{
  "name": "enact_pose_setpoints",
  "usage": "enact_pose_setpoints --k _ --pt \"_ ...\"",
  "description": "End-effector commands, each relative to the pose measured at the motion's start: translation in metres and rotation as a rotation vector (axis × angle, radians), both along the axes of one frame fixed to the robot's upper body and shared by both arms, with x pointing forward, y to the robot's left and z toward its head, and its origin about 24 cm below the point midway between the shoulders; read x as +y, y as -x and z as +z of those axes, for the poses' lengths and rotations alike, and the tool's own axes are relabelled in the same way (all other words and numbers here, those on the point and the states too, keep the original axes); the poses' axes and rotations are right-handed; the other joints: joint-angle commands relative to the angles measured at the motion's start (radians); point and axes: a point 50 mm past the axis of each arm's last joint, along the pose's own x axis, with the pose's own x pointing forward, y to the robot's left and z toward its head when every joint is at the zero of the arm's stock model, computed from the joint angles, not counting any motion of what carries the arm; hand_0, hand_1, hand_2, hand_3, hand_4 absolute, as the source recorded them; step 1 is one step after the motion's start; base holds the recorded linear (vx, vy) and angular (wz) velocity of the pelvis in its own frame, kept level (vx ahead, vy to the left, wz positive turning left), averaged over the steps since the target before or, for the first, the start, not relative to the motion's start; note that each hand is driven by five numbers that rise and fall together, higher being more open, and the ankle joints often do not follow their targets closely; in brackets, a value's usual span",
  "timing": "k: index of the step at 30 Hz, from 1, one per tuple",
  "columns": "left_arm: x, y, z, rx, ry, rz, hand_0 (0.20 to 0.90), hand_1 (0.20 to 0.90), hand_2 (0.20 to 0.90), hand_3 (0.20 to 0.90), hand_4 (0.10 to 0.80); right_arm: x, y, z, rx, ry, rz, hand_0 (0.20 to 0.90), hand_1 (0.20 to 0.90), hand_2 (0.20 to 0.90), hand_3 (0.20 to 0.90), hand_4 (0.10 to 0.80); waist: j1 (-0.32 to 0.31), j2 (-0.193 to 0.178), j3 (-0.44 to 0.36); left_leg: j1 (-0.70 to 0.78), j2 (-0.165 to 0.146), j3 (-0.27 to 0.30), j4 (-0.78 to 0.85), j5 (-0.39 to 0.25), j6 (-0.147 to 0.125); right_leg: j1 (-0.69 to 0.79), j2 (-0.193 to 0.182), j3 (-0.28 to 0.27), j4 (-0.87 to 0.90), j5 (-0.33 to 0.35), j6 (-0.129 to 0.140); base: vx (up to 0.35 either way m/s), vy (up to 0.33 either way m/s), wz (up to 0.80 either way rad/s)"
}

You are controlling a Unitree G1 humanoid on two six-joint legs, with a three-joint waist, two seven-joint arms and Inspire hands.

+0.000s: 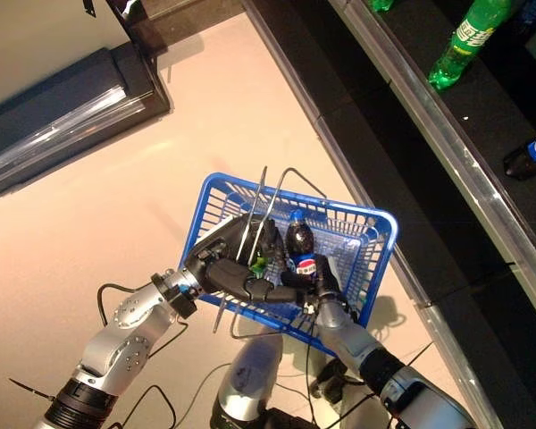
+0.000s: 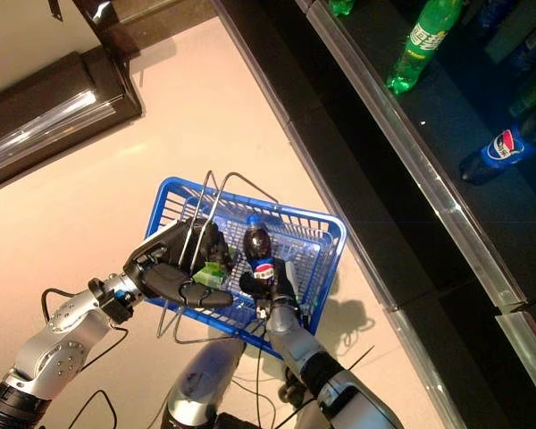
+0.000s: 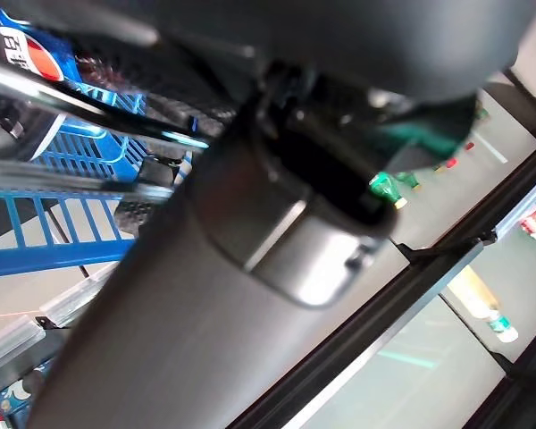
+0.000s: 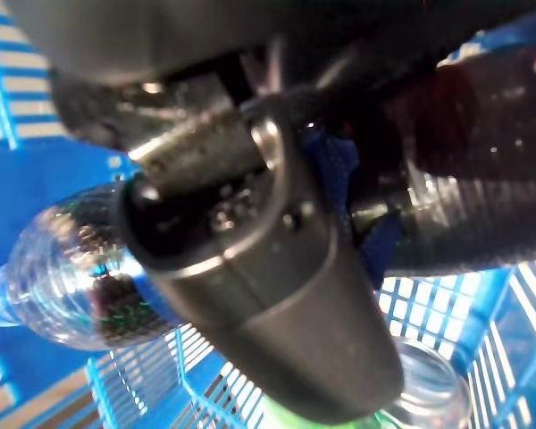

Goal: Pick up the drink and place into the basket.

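Low in the frame, left of centre, the left hand (image 1: 232, 273) has its fingers curled round the wire handles (image 1: 259, 210) of the blue basket (image 1: 375, 234), with a green item (image 2: 210, 273) just beside its fingertips. Just right of it, at centre, the dark cola bottle (image 1: 299, 243) stands inside the basket, cap up, and the right hand (image 1: 320, 288) reaches in from below with its fingers clenched round the bottle's lower body. Further right, a green bottle (image 1: 469, 40) and another cola bottle (image 2: 500, 150) stand on the dark shelf (image 1: 447, 125) at upper right.
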Motion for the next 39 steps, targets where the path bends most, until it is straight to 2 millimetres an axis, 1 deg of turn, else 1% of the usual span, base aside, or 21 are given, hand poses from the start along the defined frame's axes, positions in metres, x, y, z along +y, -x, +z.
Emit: enact_pose_setpoints --k 1,5,8,9,10,11,12,14,15,16,19,20,22,24,29,30,31,32,33,34,39 --pt "-0.035 0.036 0.119 -0.67 0.33 -0.283 0.3 0.3 0.3 0.2 0.1 0.047 -0.005 0.022 -0.049 -0.168 0.077 0.3 0.3 0.3 0.2 0.1 -0.007 0.04 -0.1 -0.049 -0.046 -0.024 0.079 -0.021 0.039 0.021 0.017 -0.03 -0.072 0.159 -0.055 0.031 -0.039 0.03" --pt "-0.036 0.036 0.121 -0.662 0.313 -0.299 0.3 0.3 0.3 0.2 0.1 0.03 -0.014 0.008 0.099 -0.155 0.025 0.3 0.3 0.3 0.2 0.1 0.012 0.032 -0.095 -0.049 -0.049 -0.029 0.08 -0.022 0.04 0.032 0.015 -0.043 -0.073 0.16 -0.054 0.049 -0.05 0.06" --pt "-0.038 0.036 0.123 -0.657 0.305 -0.31 0.3 0.3 0.3 0.2 0.1 0.019 -0.019 0.003 0.168 -0.11 0.01 0.3 0.3 0.3 0.2 0.1 0.022 0.028 -0.093 -0.048 -0.05 -0.033 0.08 -0.022 0.041 0.036 0.014 -0.049 -0.075 0.161 -0.053 0.045 -0.038 0.1" --pt "-0.039 0.036 0.123 -0.654 0.294 -0.316 0.3 0.3 0.3 0.2 0.1 0.009 -0.022 -0.001 0.222 -0.053 -0.015 0.3 0.3 0.3 0.2 0.1 0.028 0.024 -0.092 -0.048 -0.051 -0.035 0.081 -0.022 0.041 0.038 0.013 -0.052 -0.074 0.162 -0.054 0.047 -0.034 0.07" --pt "-0.039 0.036 0.123 -0.652 0.29 -0.318 0.3 0.3 0.3 0.2 0.1 0.005 -0.022 -0.002 0.241 -0.021 -0.029 0.3 0.3 0.3 0.2 0.1 0.031 0.022 -0.092 -0.048 -0.05 -0.035 0.081 -0.022 0.041 0.039 0.013 -0.054 -0.074 0.162 -0.054 0.068 -0.053 0.05" --pt "-0.04 0.036 0.124 -0.649 0.28 -0.326 0.3 0.3 0.3 0.2 0.1 -0.007 -0.025 -0.004 0.268 0.03 -0.077 0.3 0.3 0.3 0.2 0.1 0.036 0.018 -0.092 -0.047 -0.05 -0.036 0.081 -0.023 0.042 0.042 0.013 -0.056 -0.075 0.163 -0.053 0.038 -0.032 0.06" --pt "-0.04 0.036 0.124 -0.65 0.28 -0.326 0.3 0.3 0.3 0.2 0.1 -0.007 -0.025 -0.003 0.268 0.029 -0.077 0.3 0.3 0.3 0.2 0.1 0.036 0.018 -0.092 -0.047 -0.05 -0.036 0.081 -0.023 0.042 0.042 0.013 -0.056 -0.075 0.163 -0.053 0.057 -0.044 0.09" --pt "-0.043 0.036 0.125 -0.652 0.256 -0.341 0.3 0.3 0.3 0.2 0.1 -0.027 -0.031 -0.001 0.312 0.145 -0.15 0.3 0.3 0.3 0.2 0.1 0.042 0.013 -0.092 -0.047 -0.049 -0.037 0.082 -0.024 0.043 0.046 0.012 -0.06 -0.075 0.165 -0.053 0.045 -0.032 0.13" --pt "-0.043 0.036 0.125 -0.653 0.251 -0.343 0.3 0.3 0.3 0.2 0.1 -0.03 -0.032 0.0 0.318 0.162 -0.158 0.3 0.3 0.3 0.2 0.1 0.043 0.012 -0.092 -0.047 -0.048 -0.037 0.083 -0.024 0.044 0.045 0.012 -0.06 -0.074 0.165 -0.053 0.032 -0.01 0.14" --pt "-0.045 0.036 0.126 -0.659 0.239 -0.35 0.3 0.3 0.3 0.2 0.1 -0.039 -0.035 0.001 0.336 0.224 -0.178 0.3 0.3 0.3 0.2 0.1 0.046 0.011 -0.092 -0.048 -0.048 -0.036 0.084 -0.025 0.045 0.043 0.012 -0.06 -0.071 0.165 -0.052 0.031 0.001 0.09" --pt "-0.05 0.037 0.127 -0.671 0.224 -0.366 0.3 0.3 0.3 0.2 0.1 -0.05 -0.04 0.008 0.347 0.312 -0.199 0.3 0.3 0.3 0.2 0.1 0.049 0.011 -0.091 -0.047 -0.047 -0.034 0.083 -0.026 0.047 0.043 0.01 -0.06 -0.069 0.165 -0.053 0.023 0.011 0.02" --pt "-0.053 0.037 0.128 -0.673 0.223 -0.369 0.3 0.3 0.3 0.2 0.1 -0.054 -0.043 0.012 0.355 0.368 -0.192 0.3 0.3 0.3 0.2 0.1 0.049 0.014 -0.091 -0.047 -0.046 -0.032 0.084 -0.027 0.049 0.04 0.007 -0.061 -0.064 0.165 -0.053 0.0 0.0 0.0" --pt "-0.054 0.037 0.129 -0.675 0.224 -0.368 0.3 0.3 0.3 0.2 0.1 -0.056 -0.043 0.012 0.36 0.395 -0.185 0.3 0.3 0.3 0.2 0.1 0.049 0.015 -0.09 -0.047 -0.046 -0.03 0.085 -0.027 0.049 0.038 0.005 -0.061 -0.062 0.165 -0.053 0.018 0.035 -0.02" --pt "-0.057 0.037 0.13 -0.677 0.231 -0.364 0.3 0.3 0.3 0.2 0.1 -0.061 -0.043 0.013 0.372 0.496 -0.161 0.3 0.3 0.3 0.2 0.1 0.046 0.02 -0.084 -0.053 -0.049 -0.024 0.091 -0.028 0.053 0.03 -0.005 -0.062 -0.053 0.167 -0.051 0.013 0.047 -0.01" --pt "-0.057 0.039 0.131 -0.685 0.249 -0.341 0.3 0.3 0.3 0.2 0.1 -0.068 -0.04 0.011 0.384 0.589 -0.15 0.3 0.3 0.3 0.2 0.1 0.039 0.029 -0.075 -0.057 -0.048 -0.013 0.09 -0.026 0.056 0.022 -0.014 -0.061 -0.045 0.169 -0.048 -0.003 0.046 0.0" --pt "-0.058 0.04 0.131 -0.689 0.255 -0.334 0.3 0.3 0.3 0.2 0.1 -0.071 -0.04 0.011 0.383 0.602 -0.155 0.373 0.373 0.373 0.285 0.185 0.038 0.032 -0.071 -0.058 -0.049 -0.012 0.091 -0.026 0.057 0.02 -0.018 -0.061 -0.043 0.17 -0.047 -0.004 0.048 0.0" --pt "-0.058 0.04 0.131 -0.69 0.256 -0.332 0.3 0.3 0.3 0.2 0.1 -0.071 -0.04 0.011 0.383 0.605 -0.156 0.373 0.373 0.373 0.285 0.185 0.038 0.033 -0.071 -0.058 -0.049 -0.011 0.091 -0.026 0.057 0.019 -0.018 -0.062 -0.043 0.17 -0.047 -0.009 0.048 0.01" --pt "-0.057 0.041 0.131 -0.696 0.262 -0.323 0.3 0.3 0.3 0.2 0.1 -0.075 -0.039 0.01 0.378 0.611 -0.176 0.804 0.804 0.804 0.787 0.687 0.037 0.034 -0.067 -0.058 -0.049 -0.011 0.091 -0.026 0.058 0.018 -0.022 -0.063 -0.042 0.171 -0.046 0.0 0.0 0.0" --pt "-0.057 0.041 0.131 -0.696 0.262 -0.323 0.3 0.3 0.3 0.2 0.1 -0.075 -0.039 0.01 0.378 0.611 -0.176 0.804 0.804 0.804 0.787 0.687 0.037 0.034 -0.067 -0.058 -0.05 -0.011 0.091 -0.026 0.059 0.018 -0.022 -0.063 -0.042 0.171 -0.046 -0.006 0.03 0.01" --pt "-0.057 0.041 0.132 -0.698 0.269 -0.316 0.3 0.3 0.3 0.2 0.1 -0.076 -0.039 0.01 0.381 0.597 -0.184 0.9 0.9 0.9 0.9 0.8 0.036 0.034 -0.064 -0.061 -0.05 -0.008 0.094 -0.027 0.058 0.017 -0.023 -0.064 -0.041 0.172 -0.045 0.0 0.0 0.0" --pt "-0.054 0.042 0.135 -0.707 0.283 -0.29 0.3 0.3 0.3 0.2 0.1 -0.084 -0.041 0.012 0.344 0.548 -0.202 0.9 0.9 0.9 0.9 0.8 0.033 0.028 -0.055 -0.062 -0.048 -0.006 0.094 -0.028 0.061 0.01 -0.026 -0.064 -0.037 0.176 -0.043 0.0 0.0 0.0"
